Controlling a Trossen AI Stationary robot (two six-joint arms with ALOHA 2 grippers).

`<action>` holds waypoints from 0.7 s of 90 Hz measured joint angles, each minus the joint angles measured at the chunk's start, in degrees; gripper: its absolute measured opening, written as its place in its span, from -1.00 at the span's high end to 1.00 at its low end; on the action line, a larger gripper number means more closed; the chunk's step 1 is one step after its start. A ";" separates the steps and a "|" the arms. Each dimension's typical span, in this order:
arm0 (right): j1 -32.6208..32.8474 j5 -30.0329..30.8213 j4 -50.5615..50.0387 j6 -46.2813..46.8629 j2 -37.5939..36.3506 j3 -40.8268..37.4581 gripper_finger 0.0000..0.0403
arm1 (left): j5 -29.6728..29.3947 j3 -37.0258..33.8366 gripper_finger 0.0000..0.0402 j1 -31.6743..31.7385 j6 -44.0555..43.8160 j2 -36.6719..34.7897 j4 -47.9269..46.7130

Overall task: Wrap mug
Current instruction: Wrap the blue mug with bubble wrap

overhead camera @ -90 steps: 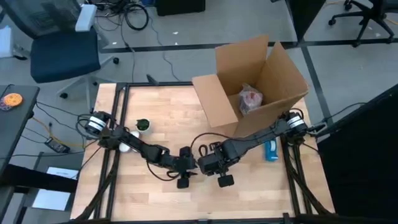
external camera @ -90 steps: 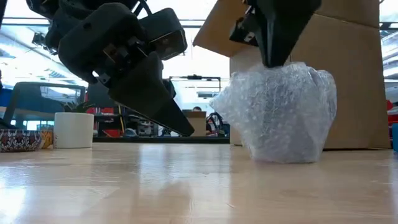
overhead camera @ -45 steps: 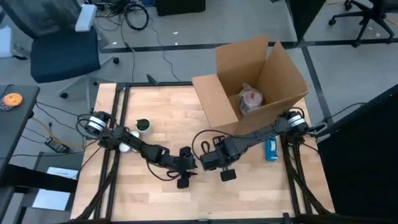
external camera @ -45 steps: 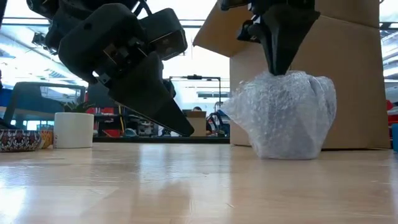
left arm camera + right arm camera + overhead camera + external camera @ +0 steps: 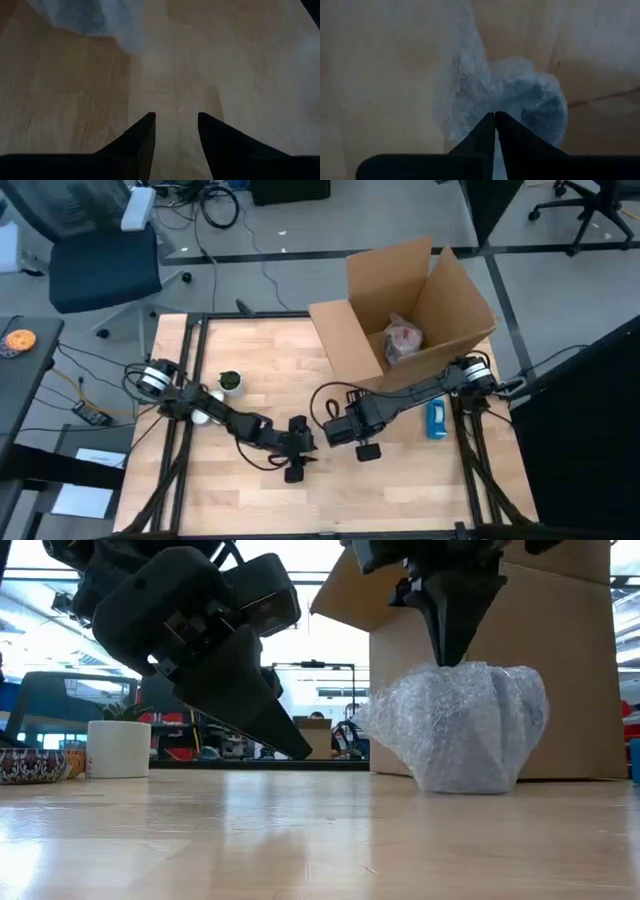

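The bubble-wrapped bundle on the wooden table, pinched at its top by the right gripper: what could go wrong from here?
1. The right gripper grips only a fold on top of the clear bubble-wrapped bundle. If it lifts, the wrap might slip or open.
2. The brown cardboard box stands close behind the bundle, so a sideways move could bump it.
3. The open left gripper hangs low over the table nearby and could get in the way.

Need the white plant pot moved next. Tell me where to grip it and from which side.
Grip the white plant pot by its sides from above, I'd judge: it stands upright and holds a small green plant, with a patterned bowl close beside it. No handle is visible here.
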 joint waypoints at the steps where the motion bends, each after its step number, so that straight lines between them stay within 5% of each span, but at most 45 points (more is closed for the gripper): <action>1: -0.07 -0.01 0.02 -0.01 -0.01 -0.22 1.00 | -0.01 0.00 0.35 0.01 0.01 0.00 -0.01; 40: -1.61 -0.27 8.28 -4.18 -0.36 -9.92 1.00 | 0.00 0.00 0.35 0.00 -0.22 0.00 -1.08; 63: -1.10 -5.81 15.55 -7.73 -0.03 -10.13 1.00 | 0.87 0.00 0.35 0.02 -0.44 -0.42 -1.35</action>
